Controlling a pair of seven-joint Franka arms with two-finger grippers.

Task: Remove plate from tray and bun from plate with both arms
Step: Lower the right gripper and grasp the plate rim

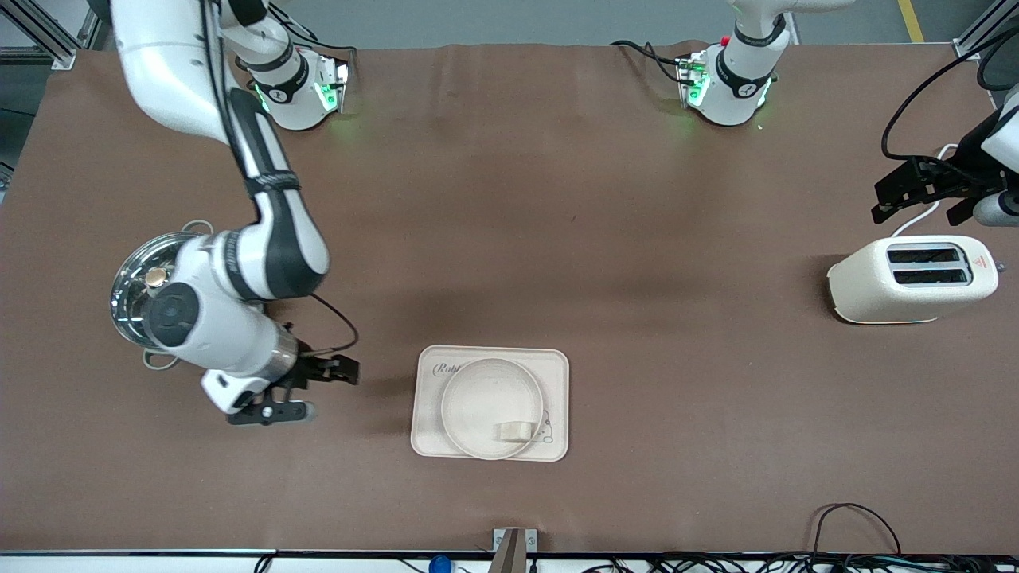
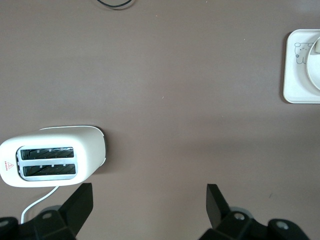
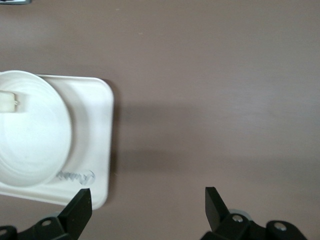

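- Currently, the plate (image 1: 491, 407) sits on the tray (image 1: 427, 430), the bun (image 1: 516, 430) near its front rim.
- Right gripper (image 1: 309, 389) beside the tray, left gripper (image 1: 923, 189) over the toaster (image 1: 912, 279): jaws wide, empty.
- Plate likely rigid, slippery: grip rim. Bun likely soft: pinch lightly.

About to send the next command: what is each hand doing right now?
Left hand: open, empty, over the table by the toaster.
Right hand: open, empty, beside the tray.
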